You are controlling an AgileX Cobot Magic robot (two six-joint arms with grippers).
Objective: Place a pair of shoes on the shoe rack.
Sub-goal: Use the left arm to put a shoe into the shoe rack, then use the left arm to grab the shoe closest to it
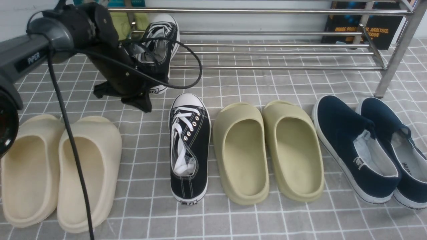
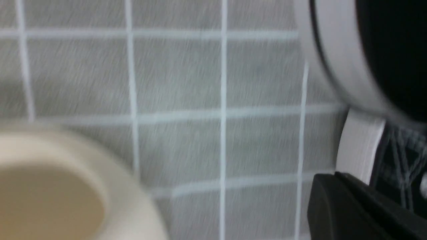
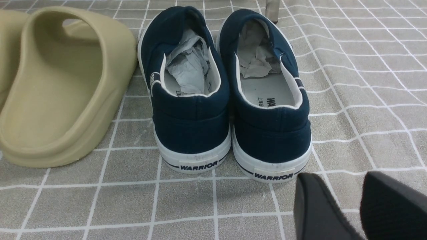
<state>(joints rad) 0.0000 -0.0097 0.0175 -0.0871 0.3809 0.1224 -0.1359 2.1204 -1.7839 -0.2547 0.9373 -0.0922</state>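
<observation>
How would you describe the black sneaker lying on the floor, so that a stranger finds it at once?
Before the silver shoe rack, a row of shoes lies on the grey checked cloth. The black sneaker sits between the cream slides and the olive slides. Only it in that row has white laces and a white toe cap.

The left arm is shown grey, marked PIPER, with black cables; the right gripper is black

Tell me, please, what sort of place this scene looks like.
Probably a mock entryway or shoe-storage corner: a silver shoe rack stands at the back, and olive slides, navy slip-ons and cream slides line a grey gridded cloth.
</observation>
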